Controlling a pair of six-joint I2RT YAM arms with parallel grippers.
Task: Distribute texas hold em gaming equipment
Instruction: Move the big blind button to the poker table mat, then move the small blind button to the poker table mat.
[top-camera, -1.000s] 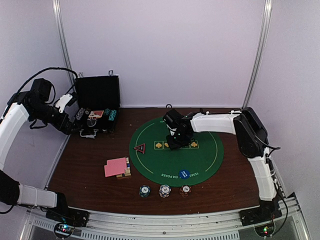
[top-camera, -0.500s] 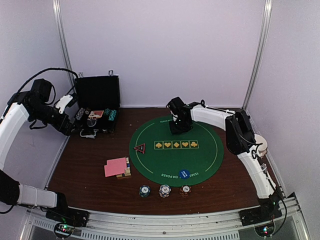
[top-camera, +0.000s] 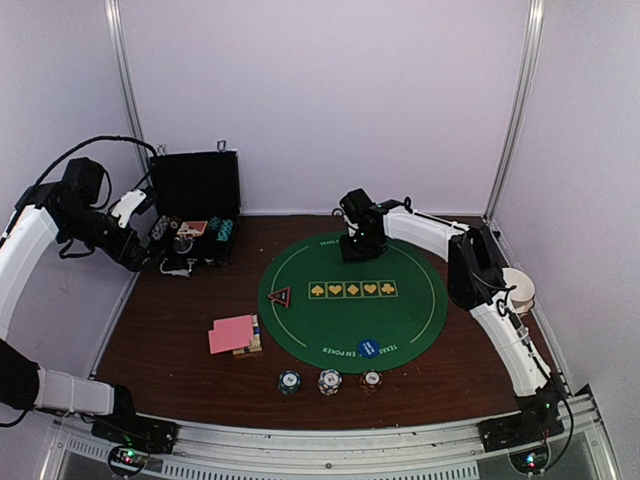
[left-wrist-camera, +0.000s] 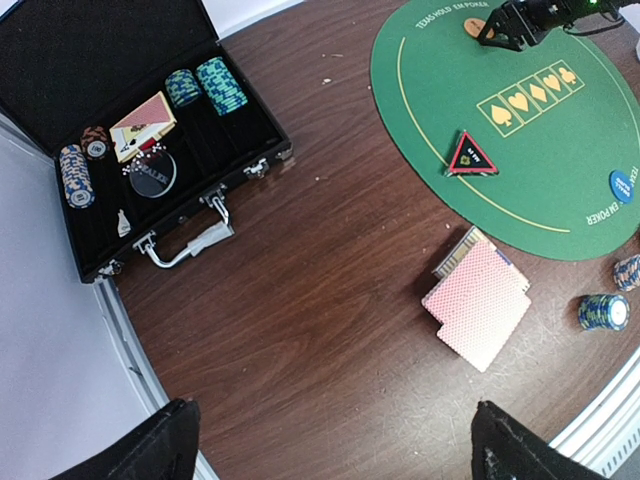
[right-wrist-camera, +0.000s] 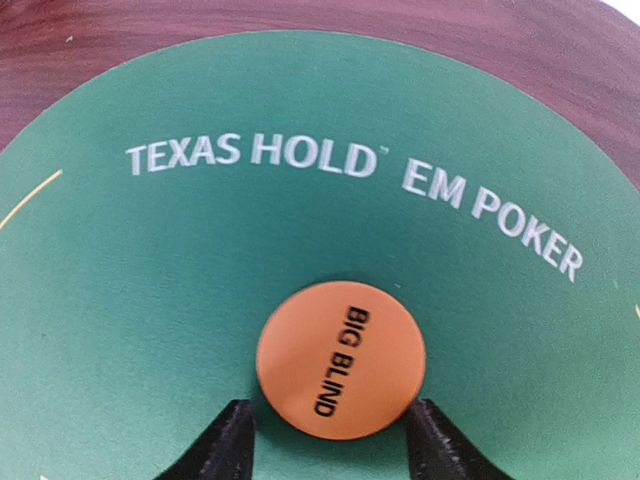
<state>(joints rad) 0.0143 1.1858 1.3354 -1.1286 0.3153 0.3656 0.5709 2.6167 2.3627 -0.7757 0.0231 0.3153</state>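
Observation:
The orange disc (right-wrist-camera: 340, 360), marked BIG BLIND, lies flat on the green mat (right-wrist-camera: 150, 300) near its far edge. My right gripper (right-wrist-camera: 335, 445) is open, one fingertip on each side of the disc's near half, with a small gap on the left. My left gripper (left-wrist-camera: 335, 430) hovers wide open and empty over bare wood, to the left of the pink-backed cards (left-wrist-camera: 480, 305). The red-black triangular marker (top-camera: 279, 296) and the blue disc (top-camera: 367, 348) lie on the mat. Three chip stacks (top-camera: 329, 381) stand in a row in front of it.
The black hinged case (left-wrist-camera: 150, 150) stands open at the back left, holding chip stacks, cards and a clear disc. A small yellow-blue card box (top-camera: 254, 335) lies partly under the pink cards. Wall posts stand at both back corners.
My right gripper moved from the mat's middle to its far edge and its jaws widened, with the orange disc now resting on the mat. The left arm stayed still.

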